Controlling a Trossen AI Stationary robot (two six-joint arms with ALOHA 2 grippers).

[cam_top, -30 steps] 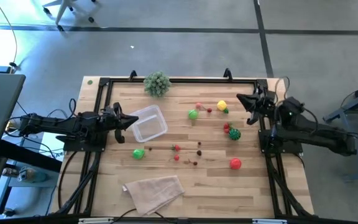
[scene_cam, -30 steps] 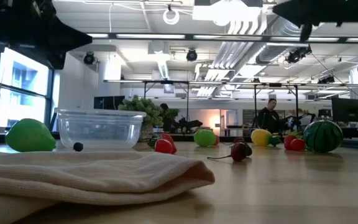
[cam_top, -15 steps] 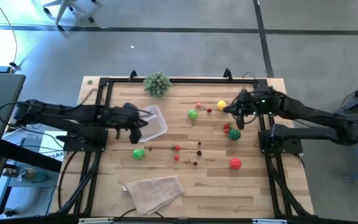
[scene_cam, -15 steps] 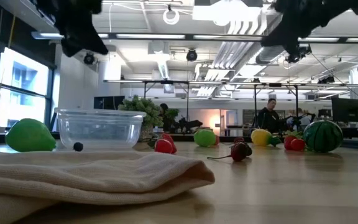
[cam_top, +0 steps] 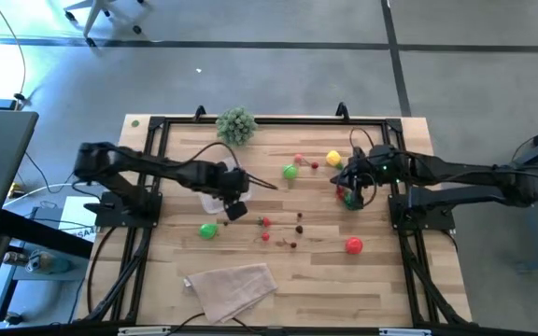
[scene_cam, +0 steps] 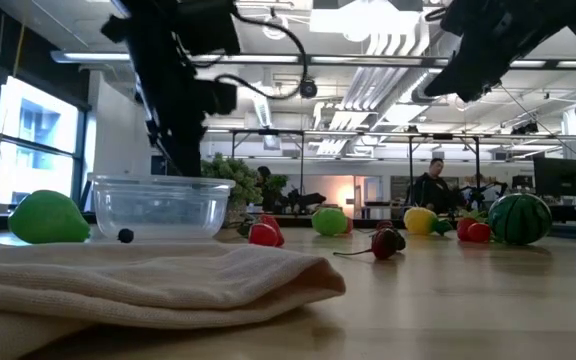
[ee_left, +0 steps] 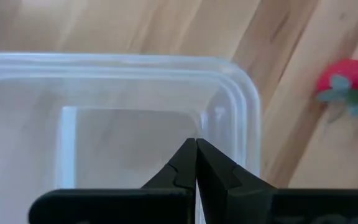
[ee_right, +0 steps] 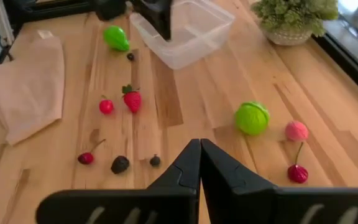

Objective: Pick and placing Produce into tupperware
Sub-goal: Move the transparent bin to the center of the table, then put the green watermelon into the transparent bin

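Observation:
The clear tupperware (ee_left: 135,106) stands on the table's left half, and my left arm hides most of it in the high view (cam_top: 213,198). My left gripper (ee_left: 196,149) is shut, points steeply down and hovers just over the box near one corner (scene_cam: 190,165). The produce lies scattered in front of the box and to the right: a strawberry (ee_left: 344,84), a green pear (ee_right: 115,37), a green ball (ee_right: 252,118), cherries (ee_right: 298,173) and a yellow piece (cam_top: 333,159). My right gripper (ee_right: 200,149) is shut and hangs tilted down above the produce at the right (cam_top: 344,182).
A beige cloth (cam_top: 232,287) lies near the front edge. A bushy pale-green plant ball (cam_top: 236,124) sits at the far edge. A red piece (cam_top: 354,245) and a striped green piece (cam_top: 351,199) lie at the right. A black frame borders the table.
My left gripper has swung from the table's left edge toward the right, out over the tupperware, and tipped from level to steeply down. My right gripper has moved toward the table's left and tipped downward over the produce. Both have stayed shut, and no object has moved.

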